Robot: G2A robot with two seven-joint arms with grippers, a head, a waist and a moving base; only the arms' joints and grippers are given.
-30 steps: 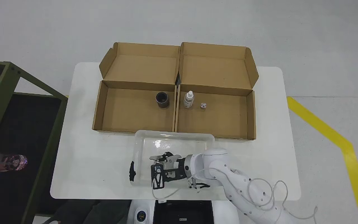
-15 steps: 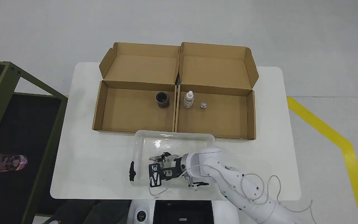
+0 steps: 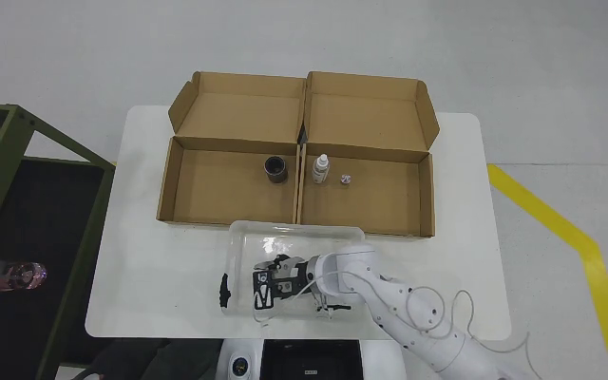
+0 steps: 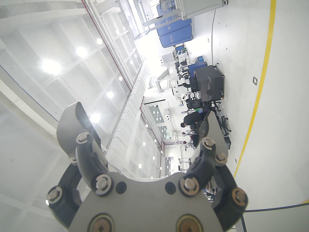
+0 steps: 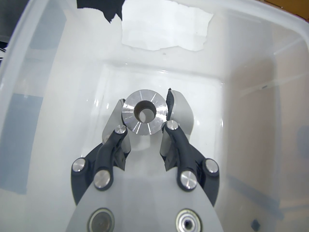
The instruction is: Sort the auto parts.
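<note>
The right tool (image 5: 144,115) is inside the clear plastic bin (image 5: 241,3), its fingers drawn in on either side of a metal ring (image 5: 131,121). The ring sits between the tips with its bore facing back toward the wrist. It looks gripped, though contact on one pad is hard to confirm. Past the bin wall, well apart from this tool, two open cardboard boxes (image 3: 380,195) lie on the bench (image 3: 142,237), holding a dark cylinder (image 3: 275,169), a small white bottle (image 3: 321,169) and a small metal part (image 3: 346,178). The left tool (image 4: 142,117) points up toward the ceiling, its fingers spread with nothing between them.
</note>
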